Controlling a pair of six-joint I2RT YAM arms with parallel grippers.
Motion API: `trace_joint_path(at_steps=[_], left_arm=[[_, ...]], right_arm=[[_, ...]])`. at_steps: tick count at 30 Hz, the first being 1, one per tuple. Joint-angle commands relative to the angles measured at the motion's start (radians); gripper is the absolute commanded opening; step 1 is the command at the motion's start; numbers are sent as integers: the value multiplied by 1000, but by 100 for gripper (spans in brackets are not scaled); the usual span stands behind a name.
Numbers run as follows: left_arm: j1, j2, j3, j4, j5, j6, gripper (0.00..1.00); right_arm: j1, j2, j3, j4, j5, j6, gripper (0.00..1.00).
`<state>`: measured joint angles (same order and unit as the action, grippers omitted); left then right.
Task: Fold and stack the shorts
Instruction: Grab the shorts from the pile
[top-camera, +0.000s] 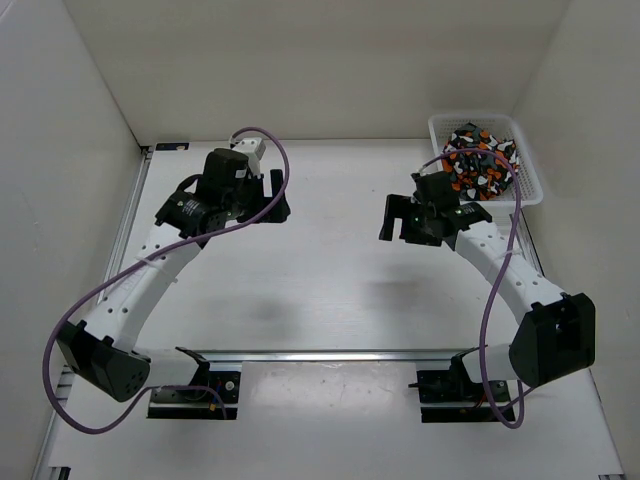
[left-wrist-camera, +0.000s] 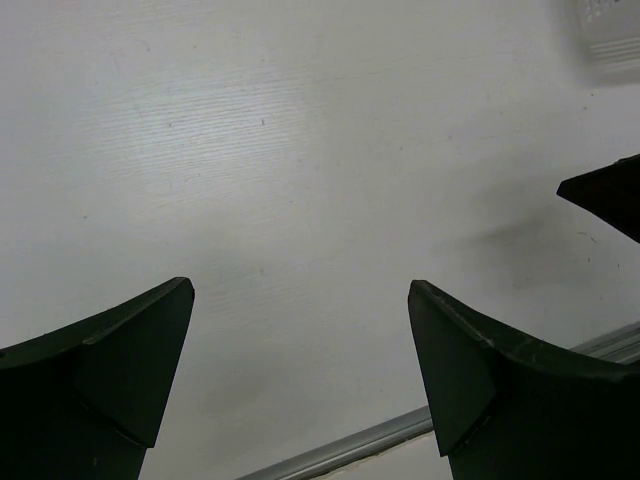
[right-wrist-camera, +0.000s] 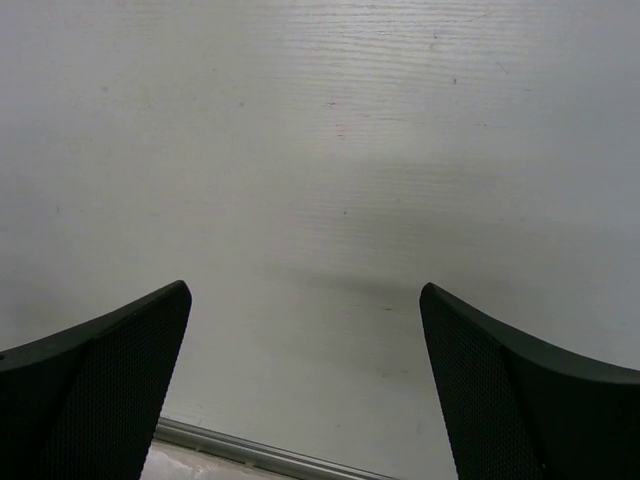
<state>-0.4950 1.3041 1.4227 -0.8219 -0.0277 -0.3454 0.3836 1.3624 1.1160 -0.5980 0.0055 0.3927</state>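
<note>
The shorts (top-camera: 480, 165), in orange, black, grey and white heart print, lie bunched in a white mesh basket (top-camera: 531, 172) at the table's back right. My right gripper (top-camera: 398, 218) is open and empty, hovering over bare table just left of the basket. My left gripper (top-camera: 278, 197) is open and empty over bare table at the back left. In the left wrist view the open jaws (left-wrist-camera: 300, 290) frame only white tabletop, with the tip of the right gripper at the right edge. The right wrist view shows its open gripper (right-wrist-camera: 305, 290) over bare table. The shorts show in neither wrist view.
White walls enclose the table on the left, back and right. A metal rail (top-camera: 330, 354) runs across the table near the arm bases. The basket's corner (left-wrist-camera: 610, 30) shows blurred at the top right of the left wrist view.
</note>
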Motion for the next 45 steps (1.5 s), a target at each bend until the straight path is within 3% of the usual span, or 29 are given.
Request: trace_joint_path(at_steps=[1, 10, 13, 17, 22, 30, 34, 36, 38, 39, 40, 45], left_arm=[[-4, -54, 35, 17, -48, -18, 100], [-4, -55, 25, 17, -24, -40, 100], [-4, -55, 15, 7, -24, -40, 100], [-4, -65, -4, 7, -15, -40, 100], [-4, -31, -4, 7, -24, -30, 100], [7, 21, 7, 7, -57, -12, 100], [7, 78, 25, -2, -66, -12, 100], [16, 101, 36, -2, -51, -12, 100], [16, 119, 36, -2, -51, -12, 100], [16, 132, 48, -2, -41, -12, 100], [16, 132, 48, -2, -41, -12, 100], [16, 123, 77, -2, -41, -3, 100]], right_arm=[[-14, -25, 33, -16, 77, 21, 100], [-41, -55, 50, -62, 157, 46, 100], [-132, -20, 144, -94, 215, 37, 100], [-303, 84, 278, -94, 174, 37, 100], [-462, 383, 613, -129, 122, 97, 100], [-540, 907, 1192, -207, 68, 140, 98], [-562, 1063, 1372, -207, 33, 167, 82], [-562, 1087, 1381, -157, 21, 167, 65], [-562, 1087, 1366, -131, 2, 167, 42], [-562, 1066, 1357, -131, 2, 167, 11], [-562, 1049, 1345, -131, 2, 167, 0], [-528, 807, 1207, -96, 11, 144, 0]])
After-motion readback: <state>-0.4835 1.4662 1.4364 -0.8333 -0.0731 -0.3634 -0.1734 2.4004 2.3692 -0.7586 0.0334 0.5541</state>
